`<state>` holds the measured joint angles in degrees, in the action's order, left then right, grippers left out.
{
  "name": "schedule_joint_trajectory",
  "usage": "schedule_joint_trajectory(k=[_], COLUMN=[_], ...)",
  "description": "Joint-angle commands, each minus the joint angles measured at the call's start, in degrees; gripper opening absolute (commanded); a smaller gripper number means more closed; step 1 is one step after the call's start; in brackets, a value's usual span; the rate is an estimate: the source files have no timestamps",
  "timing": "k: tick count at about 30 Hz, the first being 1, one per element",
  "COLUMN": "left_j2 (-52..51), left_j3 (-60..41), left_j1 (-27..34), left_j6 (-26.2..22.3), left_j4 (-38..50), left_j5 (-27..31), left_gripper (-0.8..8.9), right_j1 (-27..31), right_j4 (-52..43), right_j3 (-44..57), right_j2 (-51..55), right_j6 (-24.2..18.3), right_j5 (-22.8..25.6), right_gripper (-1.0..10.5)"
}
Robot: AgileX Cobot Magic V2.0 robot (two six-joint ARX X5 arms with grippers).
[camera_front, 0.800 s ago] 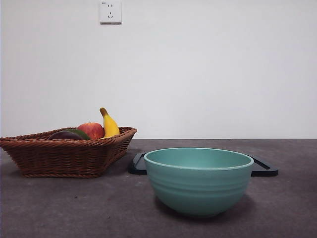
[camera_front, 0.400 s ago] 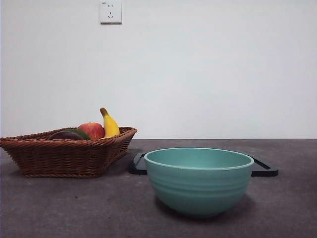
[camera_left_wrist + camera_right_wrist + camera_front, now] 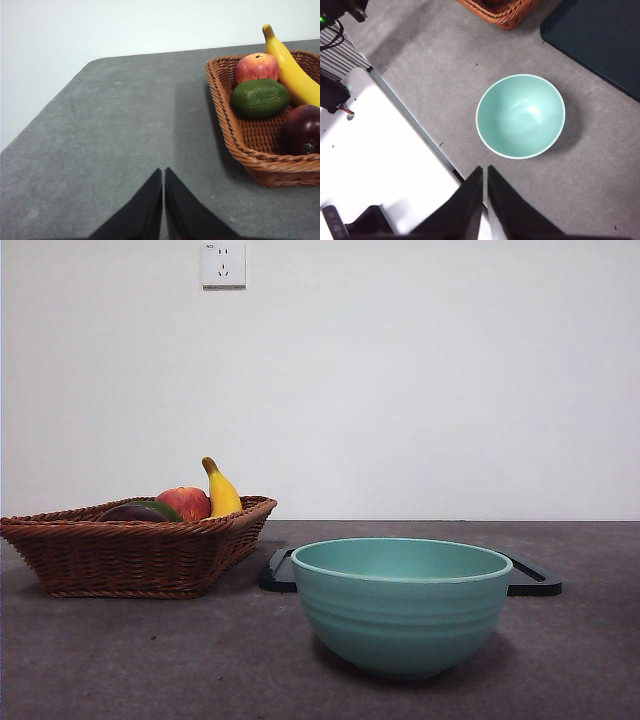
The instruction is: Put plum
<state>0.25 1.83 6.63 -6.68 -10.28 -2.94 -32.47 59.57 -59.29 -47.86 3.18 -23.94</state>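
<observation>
Left gripper: two black jaws pressed together, nothing between them, poised over bare grey worktop beside the basket's outer wall.

Right gripper: two black jaws closed tip to tip, empty, high above the worktop's near edge, with the bowl below and ahead of it.

Dark purple-maroon glossy plum: lies inside the brown woven wicker basket, against the wall nearest the left wrist camera, partly cut by the frame. Well apart from the left fingers, with the basket's rim between them. In the front view only its dark crown shows above the rim.

Dark green oval fruit: in the basket, just beside the plum.

Red-and-yellow apple: in the basket, behind the green fruit.

Yellow banana: leaning along the basket's far side, tip raised above the rim.

Pale teal ceramic bowl: upright, empty, near the worktop's front edge.

Flat black tray: behind the bowl.

White wall socket: on the wall above the basket.
</observation>
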Motion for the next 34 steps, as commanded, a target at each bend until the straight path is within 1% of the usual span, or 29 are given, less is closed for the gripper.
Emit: schedule_joint_trajectory(k=[1, 19, 21, 22, 24, 26, 27, 29, 31, 34], left_j2=[-0.1, -0.1, -0.1, -0.1, -0.1, -0.1, -0.1, -0.1, -0.1, -0.1], left_j3=[-1.2, -1.2, -1.2, -1.2, -1.2, -1.2, -1.2, -1.2, -1.2, -1.2], left_j1=[0.2, 0.2, 0.2, 0.2, 0.2, 0.2, 0.2, 0.2, 0.2, 0.2], left_j6=[0.3, 0.3, 0.3, 0.3, 0.3, 0.3, 0.3, 0.3, 0.3, 0.3], left_j4=[-0.4, -0.4, -0.4, -0.4, -0.4, -0.4, -0.4, -0.4, -0.4, -0.4], left_j5=[0.0, 0.0, 0.0, 0.0, 0.0, 0.0, 0.0, 0.0, 0.0, 0.0], left_gripper=[0.07, 0.07, 0.07, 0.07, 0.07, 0.07, 0.07, 0.07, 0.07, 0.07], right_j1=[-0.4, -0.4, -0.4, -0.4, 0.6, 3.3, 5.1, 9.6, 14.4, 22.3], right_j4=[-0.4, -0.4, -1.7, -2.2, -3.3, -4.7, -6.6, -12.5, -17.2, -26.0], right_j3=[-0.7, -0.7, -0.7, -0.7, -0.7, -0.6, -0.4, 1.0, 3.0, 9.2], right_j2=[-0.3, -0.3, -0.3, -0.1, 0.6, 1.7, 2.3, 4.0, 6.6, 12.1], right_j6=[-0.6, -0.6, -0.7, -1.3, -3.9, -7.5, -8.5, -9.5, -9.6, -9.6], right_j5=[-0.1, -0.1, 0.1, 0.0, 0.8, 3.2, 4.3, 4.4, 4.3, 4.5], right_gripper=[0.1, 0.1, 0.1, 0.1, 0.1, 0.1, 0.1, 0.1, 0.1, 0.1])
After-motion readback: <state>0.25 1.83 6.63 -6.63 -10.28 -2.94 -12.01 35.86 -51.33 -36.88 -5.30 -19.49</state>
